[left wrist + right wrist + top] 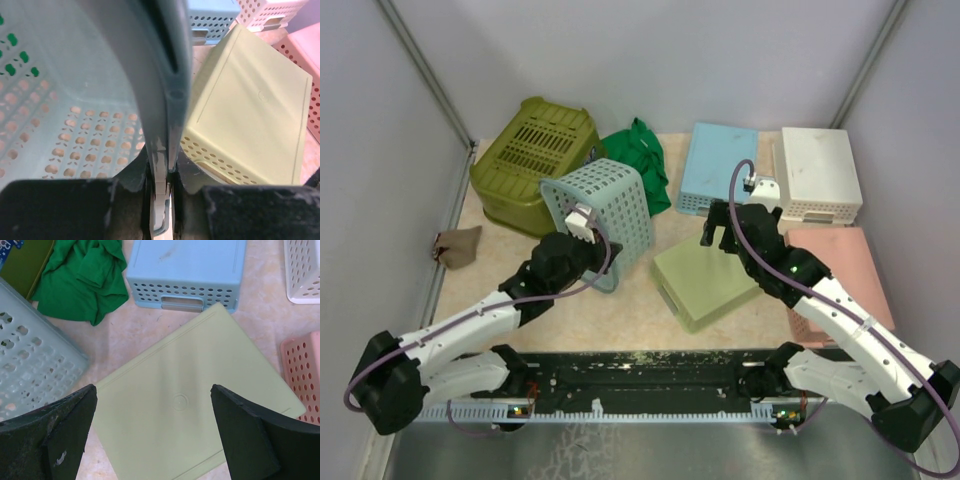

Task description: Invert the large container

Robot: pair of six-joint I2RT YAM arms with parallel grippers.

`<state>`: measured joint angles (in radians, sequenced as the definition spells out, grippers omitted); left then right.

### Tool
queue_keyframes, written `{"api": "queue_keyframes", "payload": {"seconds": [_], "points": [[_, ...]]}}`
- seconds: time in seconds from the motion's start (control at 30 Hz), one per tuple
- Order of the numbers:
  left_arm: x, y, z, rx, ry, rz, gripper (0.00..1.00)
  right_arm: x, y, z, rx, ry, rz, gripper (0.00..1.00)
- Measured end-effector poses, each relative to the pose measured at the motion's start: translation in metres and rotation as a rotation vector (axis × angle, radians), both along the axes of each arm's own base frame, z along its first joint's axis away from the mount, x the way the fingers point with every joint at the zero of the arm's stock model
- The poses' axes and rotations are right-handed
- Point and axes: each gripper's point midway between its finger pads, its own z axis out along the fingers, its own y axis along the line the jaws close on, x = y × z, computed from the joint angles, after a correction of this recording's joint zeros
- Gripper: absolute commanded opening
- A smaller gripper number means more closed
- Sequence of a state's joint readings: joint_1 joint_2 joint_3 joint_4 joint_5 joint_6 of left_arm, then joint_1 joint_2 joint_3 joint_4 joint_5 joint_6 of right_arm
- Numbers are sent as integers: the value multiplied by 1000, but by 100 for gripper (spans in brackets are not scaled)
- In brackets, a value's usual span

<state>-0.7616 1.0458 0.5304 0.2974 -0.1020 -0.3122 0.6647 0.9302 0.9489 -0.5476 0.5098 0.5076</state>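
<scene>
One pale-teal perforated plastic basket (pixel 610 215), taken here as the large container, sits L of table centre. It is tipped partway over, neither upright nor inverted, and its lower edge appears to rest on the beige table top (pixel 620 310).

L gripper (pixel 160 195): jaws pinched nearly together on the basket's rim wall, one pad inside and one outside (L wrist view).

R gripper (pixel 152 397): jaws spread wide, holding nothing. It hovers over the pale-green flat plastic box (pixel 705 285).

Step in hand (judged): rolling the basket over.
- Hold the pinch firm, since the thin rim could slip.
- Pivot on the grounded edge rather than lifting.
- Steer clear of the pale-green box, close by at approx. 4 o'clock.
- Release only once the whole rim lies flat.
- The R arm is best kept out of the sweep.

Contents: the basket interior looks empty. The green specks in its holes are prob. the crumpled green cloth (pixel 642 160) behind it at 1 o'clock.

Neighbours, outward from the basket:
- Olive-green slatted basket (pixel 535 160), 11 o'clock, bottom-up.
- Pale-green box, bottom-up.
- Light-blue perforated box (pixel 720 165), 2 o'clock, bottom-up.
- White perforated box (pixel 820 172), also approx. 2 o'clock, beyond the blue one.
- Pink perforated box (pixel 840 270), approx. 3–4 o'clock, at the far R.

The last two show solid tops, so they are likely inverted too. What lies under any of these boxes is hidden.
</scene>
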Motion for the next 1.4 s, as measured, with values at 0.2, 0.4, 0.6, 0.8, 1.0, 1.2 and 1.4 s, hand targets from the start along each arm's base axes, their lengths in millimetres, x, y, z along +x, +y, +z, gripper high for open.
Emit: {"api": "queue_keyframes", "payload": {"seconds": [0.2, 0.4, 0.6, 0.8, 1.0, 1.2, 1.4], "points": [[-13, 1, 19, -17, 109, -4, 0, 0, 0, 0, -8, -2, 5, 96], [-39, 2, 49, -88, 181, -61, 0, 0, 1, 1, -3, -3, 11, 96], [-62, -5, 73, -124, 270, -159, 0, 0, 4, 1, 4, -2, 23, 96], [-73, 6, 68, -183, 429, -229, 0, -4, 14, -1, 24, 16, 77, 96], [-66, 36, 63, -303, 556, -228, 0, -8, 35, -4, 82, 64, 190, 96], [-92, 30, 60, -377, 696, -385, 0, -7, 52, 5, 136, 72, 267, 96], [-105, 28, 58, -425, 747, -494, 7, -7, 58, 0, 150, 96, 296, 96]]}}
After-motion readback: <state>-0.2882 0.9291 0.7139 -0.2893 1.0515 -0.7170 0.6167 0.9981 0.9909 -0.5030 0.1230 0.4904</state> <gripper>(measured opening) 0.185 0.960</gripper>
